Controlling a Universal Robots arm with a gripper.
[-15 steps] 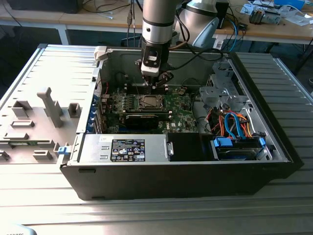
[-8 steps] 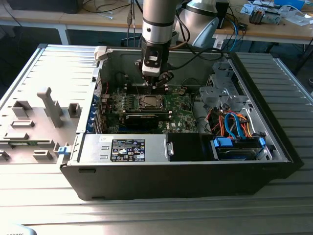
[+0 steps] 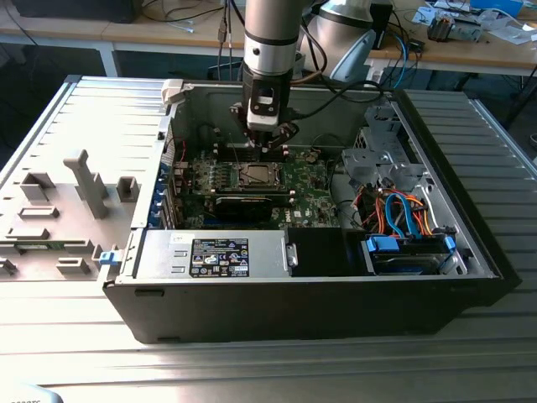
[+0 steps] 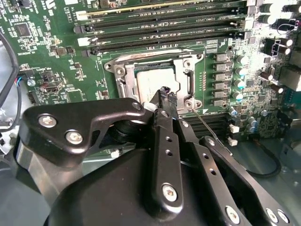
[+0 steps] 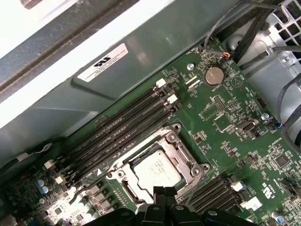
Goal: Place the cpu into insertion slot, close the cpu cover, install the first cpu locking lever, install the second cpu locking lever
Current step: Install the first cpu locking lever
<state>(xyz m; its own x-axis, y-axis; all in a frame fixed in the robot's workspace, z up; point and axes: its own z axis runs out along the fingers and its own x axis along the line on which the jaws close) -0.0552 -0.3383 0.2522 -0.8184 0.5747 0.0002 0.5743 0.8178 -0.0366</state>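
Note:
The cpu (image 5: 155,169) lies flat in the insertion slot (image 5: 123,189) in the middle of the green motherboard, its silvery top showing (image 4: 149,79). The cpu cover (image 5: 184,157) lies down around it as a silver frame (image 4: 123,81). My gripper (image 5: 162,192) hangs just above one edge of the socket with its black fingers together and nothing between them, and its tips (image 4: 165,92) overlap the chip's edge. In the exterior view the gripper (image 3: 264,144) is inside the case, a little behind the socket (image 3: 254,175). A thin metal lever rod (image 4: 207,127) slants away from a socket corner.
Rows of black memory slots (image 5: 120,129) run beside the socket, and a long black card (image 3: 243,204) lies in front of it. The case walls (image 3: 172,126), a drive cage with blue and orange cables (image 3: 403,218) and the power supply (image 3: 218,254) surround the board.

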